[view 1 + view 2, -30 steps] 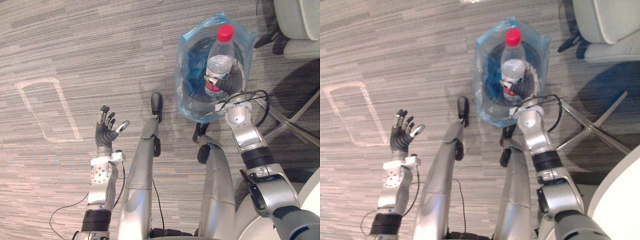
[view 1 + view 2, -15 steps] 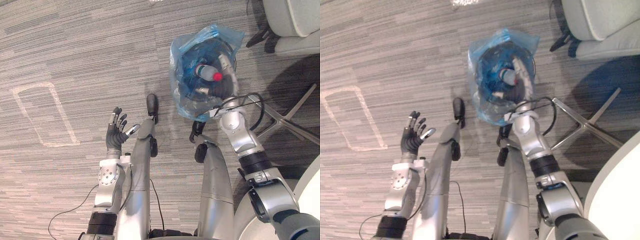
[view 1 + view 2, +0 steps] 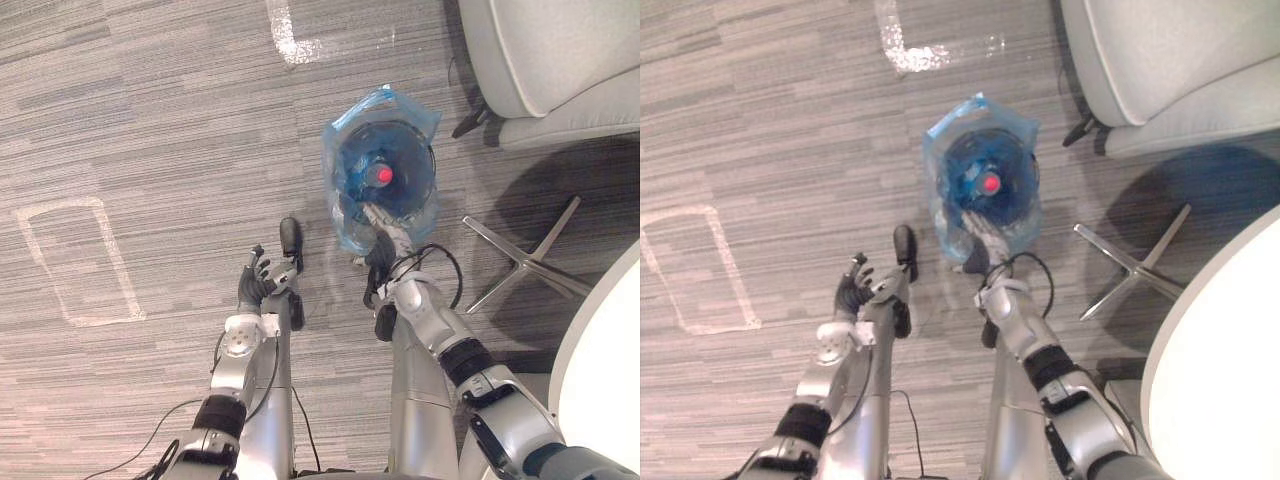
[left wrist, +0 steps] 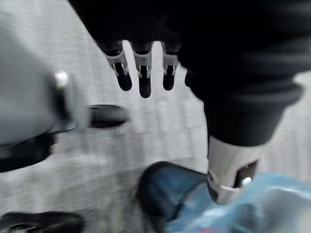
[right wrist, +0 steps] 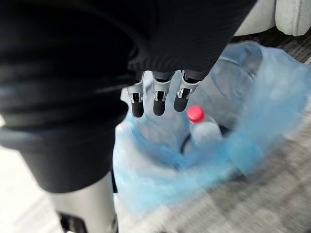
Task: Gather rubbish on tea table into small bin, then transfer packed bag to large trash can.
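Observation:
On the carpet stands the small bin, lined with a blue plastic bag (image 3: 343, 212). A clear plastic bottle with a red cap (image 3: 383, 176) stands upright inside it, also seen in the right wrist view as the bottle (image 5: 200, 127). My right hand (image 3: 386, 236) hovers at the bin's near rim, open, its fingers (image 5: 156, 101) straight above the bag and holding nothing. My left hand (image 3: 253, 288) hangs low to the left of the bin, open and empty, with relaxed fingers (image 4: 142, 80).
A grey armchair (image 3: 540, 60) stands just beyond the bin to the right. A metal star base (image 3: 520, 262) lies on the floor to the right, beside a white round table edge (image 3: 612, 340). White tape marks (image 3: 72, 262) line the carpet at left.
My right hand has let go of the bottle, which now stands in the bin, and has drawn back to the rim. My left hand has pulled in closer. The camera has shifted.

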Robot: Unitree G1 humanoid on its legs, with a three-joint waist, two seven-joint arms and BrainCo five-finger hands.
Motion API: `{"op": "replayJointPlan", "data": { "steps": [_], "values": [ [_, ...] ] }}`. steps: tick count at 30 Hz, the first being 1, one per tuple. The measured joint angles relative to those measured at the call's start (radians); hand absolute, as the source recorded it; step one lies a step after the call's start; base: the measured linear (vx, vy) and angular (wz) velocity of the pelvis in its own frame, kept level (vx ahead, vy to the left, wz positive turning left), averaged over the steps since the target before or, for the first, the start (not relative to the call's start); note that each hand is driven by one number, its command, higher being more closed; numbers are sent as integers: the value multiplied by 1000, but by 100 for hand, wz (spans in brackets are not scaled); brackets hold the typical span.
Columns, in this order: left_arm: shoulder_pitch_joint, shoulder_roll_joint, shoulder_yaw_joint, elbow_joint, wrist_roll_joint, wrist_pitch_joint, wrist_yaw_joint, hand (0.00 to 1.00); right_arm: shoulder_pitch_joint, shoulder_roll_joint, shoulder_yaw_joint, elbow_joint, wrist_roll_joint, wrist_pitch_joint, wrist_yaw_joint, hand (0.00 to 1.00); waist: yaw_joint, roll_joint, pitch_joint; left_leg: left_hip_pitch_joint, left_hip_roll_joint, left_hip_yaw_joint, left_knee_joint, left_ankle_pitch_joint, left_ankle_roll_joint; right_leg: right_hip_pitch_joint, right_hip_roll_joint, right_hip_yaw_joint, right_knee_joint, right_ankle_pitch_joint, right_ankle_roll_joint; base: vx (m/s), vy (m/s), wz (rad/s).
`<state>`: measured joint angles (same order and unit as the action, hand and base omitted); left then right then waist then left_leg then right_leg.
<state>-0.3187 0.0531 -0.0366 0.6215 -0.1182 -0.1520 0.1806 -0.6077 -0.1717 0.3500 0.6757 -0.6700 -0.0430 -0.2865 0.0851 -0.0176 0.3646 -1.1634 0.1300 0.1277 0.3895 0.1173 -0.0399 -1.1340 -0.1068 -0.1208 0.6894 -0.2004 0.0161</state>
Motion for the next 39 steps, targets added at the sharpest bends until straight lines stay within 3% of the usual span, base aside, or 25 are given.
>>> {"op": "replayJointPlan", "data": {
  "steps": [5, 8, 9, 12, 17, 20, 30, 39],
  "values": [
    [-129, -8, 4, 112, -23, 3, 36, 0, -122, 38, -15, 178, -37, 53, -35, 0, -4, 0, 0, -12, -2, 4, -24, 16, -1, -16, 0, -1, -16, 14, -8, 0, 0, 0],
    [-164, 8, -31, 77, -45, 2, 57, 0, -174, 48, -32, 225, -38, 75, -48, 0, -8, 0, 1, -42, -2, 4, -24, 23, 7, -46, 0, -2, -15, 15, -9, 2, -11, 0],
    [-193, 19, -72, 39, -85, -54, 53, 0, -190, 47, -34, 238, -37, 91, -67, 100, -10, 0, 1, -61, 0, 4, -19, 23, 8, -62, 0, -5, -14, 16, -9, 6, -35, 2],
    [-258, 20, -51, 36, -177, -96, 52, 0, -208, 61, -64, 262, -36, 90, -46, 100, -14, 2, 3, -90, -9, -2, -17, 33, 14, -95, -9, -9, 8, 14, -9, -4, -33, 11],
    [-221, 6, 39, 147, -125, -33, 73, 0, -267, 61, -121, 324, -33, 103, -81, 100, -12, 2, 7, -109, -8, 4, -17, 31, 13, -119, -11, -6, 13, 13, -9, -16, -31, -1],
    [-211, 3, 39, 147, -118, -33, 78, 0, -275, 59, -124, 324, -25, 102, -85, 100, -3, 2, 7, -110, -8, 5, -2, 11, -1, -120, -13, -3, 22, 4, -10, -23, -25, 1],
    [-206, -10, 52, 137, -118, -36, 79, 0, -282, 53, -118, 316, 21, 92, -90, 100, 13, 2, 7, -81, 4, 21, 15, 6, 10, -88, -10, 1, 13, 2, -9, -31, -40, -4],
    [-151, -39, 60, 102, -97, -15, 76, 0, -160, 52, -97, 85, 66, 90, -106, 100, 21, 2, 7, -17, 38, 28, 112, -63, 19, 13, 11, 3, 6, 2, -8, -12, -15, -15]
  ]
}}
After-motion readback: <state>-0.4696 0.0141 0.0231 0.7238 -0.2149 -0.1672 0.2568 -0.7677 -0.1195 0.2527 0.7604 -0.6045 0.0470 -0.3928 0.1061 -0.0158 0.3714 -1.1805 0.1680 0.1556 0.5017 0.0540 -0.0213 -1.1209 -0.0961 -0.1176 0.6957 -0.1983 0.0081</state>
